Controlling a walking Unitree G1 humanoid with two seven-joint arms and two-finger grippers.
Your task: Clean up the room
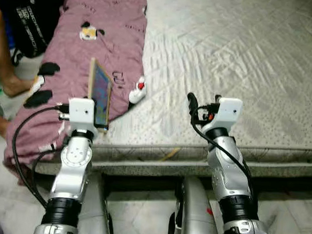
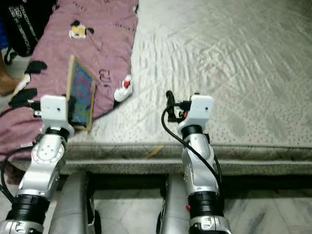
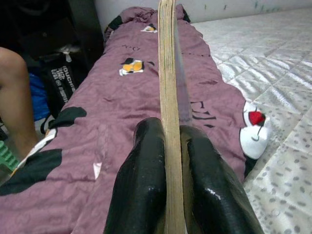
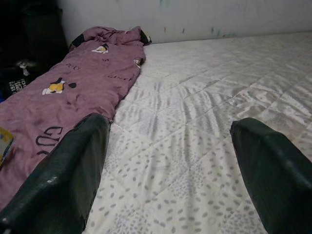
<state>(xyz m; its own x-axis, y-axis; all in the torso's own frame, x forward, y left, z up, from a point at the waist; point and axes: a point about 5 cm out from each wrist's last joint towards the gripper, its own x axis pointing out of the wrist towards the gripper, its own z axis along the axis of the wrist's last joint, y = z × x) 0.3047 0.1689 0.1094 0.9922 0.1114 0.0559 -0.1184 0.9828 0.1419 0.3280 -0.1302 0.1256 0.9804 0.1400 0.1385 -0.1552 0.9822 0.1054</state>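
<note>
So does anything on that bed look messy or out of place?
The purple blanket lies bunched along the mattress's left side, spilling over the near corner toward the floor. The left end effector holds a thin picture book upright on edge above it. The right end effector is open over bare mattress.

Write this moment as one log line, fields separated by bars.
left gripper: shut on thin book, held upright over purple blanket | right gripper: open, empty, above mattress | person's leg beside bed

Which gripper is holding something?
The left gripper: its fingers are shut on a thin book, held upright on edge over the purple blanket. The right gripper is open above the mattress.
</note>
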